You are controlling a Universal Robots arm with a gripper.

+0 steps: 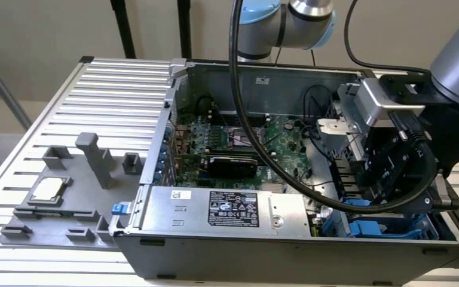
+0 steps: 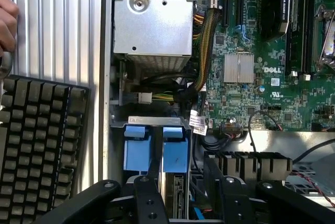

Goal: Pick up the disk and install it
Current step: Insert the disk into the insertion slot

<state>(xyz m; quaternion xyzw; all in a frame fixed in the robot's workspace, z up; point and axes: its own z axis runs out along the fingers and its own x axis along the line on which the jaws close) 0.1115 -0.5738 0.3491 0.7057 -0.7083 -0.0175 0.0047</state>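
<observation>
Your gripper (image 1: 385,179) hung low inside the open computer case (image 1: 174,119), at the corner where the drive bay lies just beside the end of the power supply (image 1: 222,209). The disk (image 2: 175,156) sat in that bay, apparently edgewise, with its blue carrier tabs on the side nearest the power supply. The gripper stood directly over it, black links to either side. I'd judge the bay dictated that pose: it seems to take drives on edge, so you had the wrist squared to the slot rather than to the motherboard (image 2: 272,67).

The jaws were open, not clenched on the disk. I could not confirm the disk was fully seated.

On the slatted table (image 1: 118,78), the grey fixture tray (image 1: 62,221) near the edge at the exterior view's left carried the small square chip (image 1: 46,190). A keyboard (image 2: 36,145) lay along the case's outer wall, with a hand (image 2: 6,22) just past its corner, presumably yours, kept close for driving the arm.
</observation>
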